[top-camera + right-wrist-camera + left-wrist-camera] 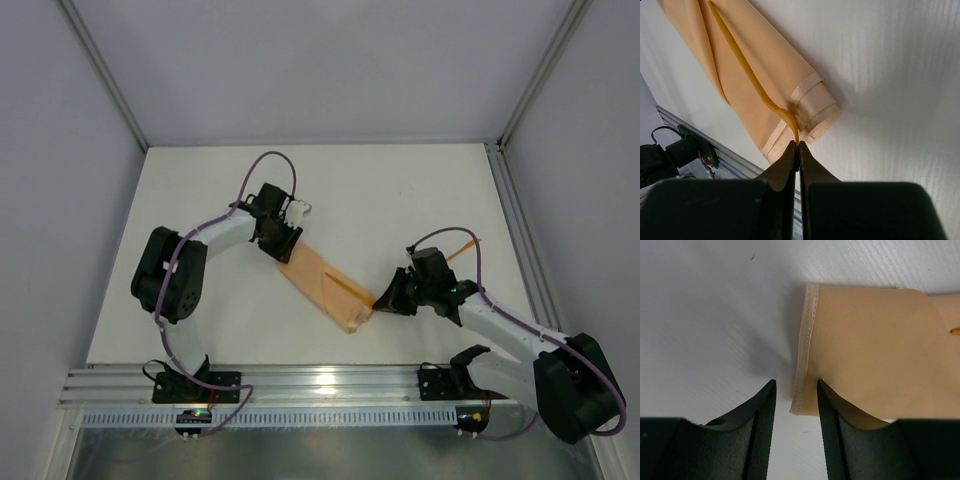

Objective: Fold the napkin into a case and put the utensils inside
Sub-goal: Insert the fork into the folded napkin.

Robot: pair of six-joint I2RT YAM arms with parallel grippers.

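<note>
- The case (pixel 322 288) lies flat on the table (pixel 400 190). It's a narrow peach strip sitting on a diagonal in the top view, with one short end farther from the arm bases and one nearer.
- The left gripper (pixel 796 402) is down low at the case's far end with its fingers (pixel 762 412) clearly apart. One is over bare table just off the hem and the other is over the cloth, so the stitched edge runs up between them. It's not squeezing anything.
- Left arm pose: the elbow is kinked out well away from the case, and the forearm reaches in to that far end.
- The right gripper (pixel 798 152) sits just off the case's near end, fingers pressed together on the tip of a thin orange utensil (pixel 781 112).
- That utensil runs lengthwise over the case up to a diagonal fold. I can't tell if its other end is tucked under a layer.
- Right arm pose: the elbow is way out from the case, and the forearm angles low toward the near end.
- A second utensil (pixel 462 246) lies on the table apart from the case, beyond the right wrist.
</note>
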